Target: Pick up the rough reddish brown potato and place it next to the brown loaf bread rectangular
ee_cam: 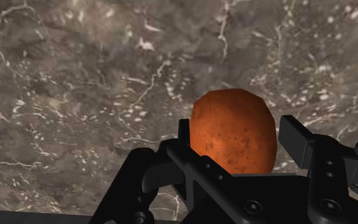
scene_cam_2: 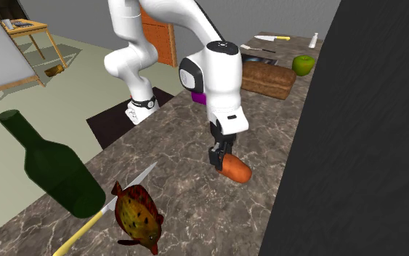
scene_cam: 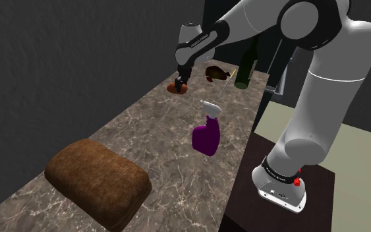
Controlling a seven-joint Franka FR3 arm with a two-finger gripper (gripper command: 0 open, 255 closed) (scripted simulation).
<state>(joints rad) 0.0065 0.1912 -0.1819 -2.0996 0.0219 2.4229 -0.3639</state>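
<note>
Gripper fingers sit on both sides of the reddish potato, not closed on it, while it looks to rest on the marble counter at the far end from the loaf. From the second exterior view the fingers seem to fall toward one end of the potato, not its middle, so on lifting it could swivel or slide out of the grip. A purple spray bottle stands between potato and loaf; carrying too low could knock it over. Releasing from too high near the loaf could send the rounded potato rolling away.
</note>
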